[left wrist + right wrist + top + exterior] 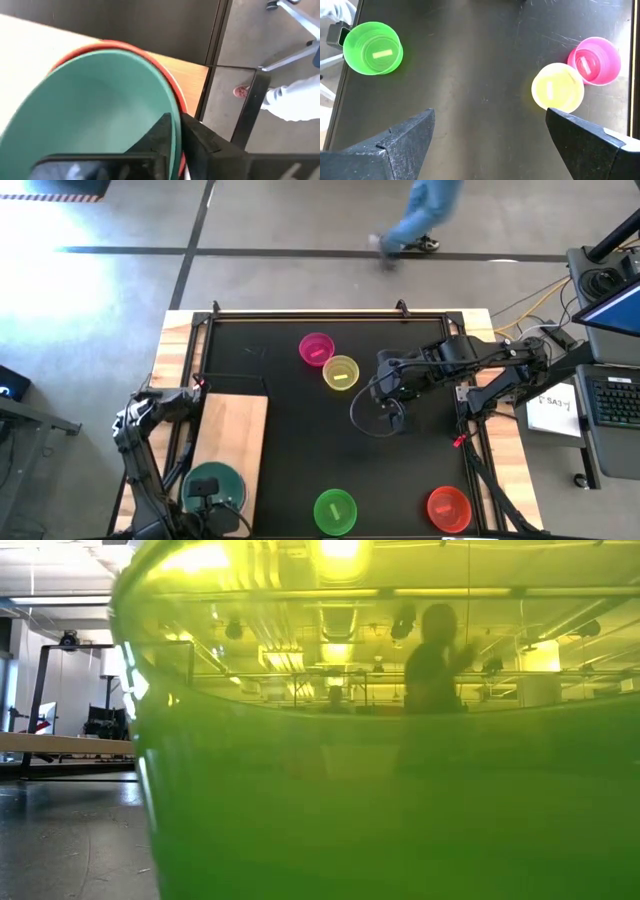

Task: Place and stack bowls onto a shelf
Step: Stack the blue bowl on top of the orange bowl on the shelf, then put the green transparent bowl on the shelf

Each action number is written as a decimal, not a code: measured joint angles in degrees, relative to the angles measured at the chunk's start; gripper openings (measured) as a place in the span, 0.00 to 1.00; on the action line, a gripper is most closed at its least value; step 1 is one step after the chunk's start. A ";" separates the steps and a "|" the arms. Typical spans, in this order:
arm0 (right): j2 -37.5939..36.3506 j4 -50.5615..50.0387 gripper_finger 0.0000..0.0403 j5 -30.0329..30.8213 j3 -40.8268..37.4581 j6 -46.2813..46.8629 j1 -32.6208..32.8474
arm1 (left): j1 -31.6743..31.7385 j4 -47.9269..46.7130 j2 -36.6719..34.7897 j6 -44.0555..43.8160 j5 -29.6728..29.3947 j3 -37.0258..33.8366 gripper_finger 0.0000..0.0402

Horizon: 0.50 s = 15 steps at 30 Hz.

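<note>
Bowls are what I'm tracking, all placed from the wooden shelf (232,442), which lies on the black mat (300,470) at its left side. My left gripper (176,131) is at the shelf's near end, fingers pinched on the rim of the teal-green bowl (95,107); that bowl is nested in a red bowl (169,80) whose edge shows around it. The rest of the shelf board, away from this stack, is bare wood.

Right of the shelf, across open mat, the magenta bowl (316,348) and yellow bowl (340,372) touch each other. My right gripper (392,412) hangs just beyond them, jaws spread wide and holding nothing. Along the mat's near edge sit the bright green bowl (335,511) and another red bowl (449,507), well apart.
</note>
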 joint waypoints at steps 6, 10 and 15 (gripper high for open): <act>0.00 0.03 0.92 0.00 0.00 0.08 -0.02 | -1.32 -0.01 0.19 -6.21 1.38 0.73 0.22; 0.00 0.04 0.92 0.00 0.00 0.00 -0.02 | -1.73 -0.04 0.19 -6.80 1.25 3.56 0.32; 0.00 0.07 0.92 -0.02 0.00 0.01 -0.02 | -1.71 0.03 0.19 -6.81 -0.13 6.35 0.40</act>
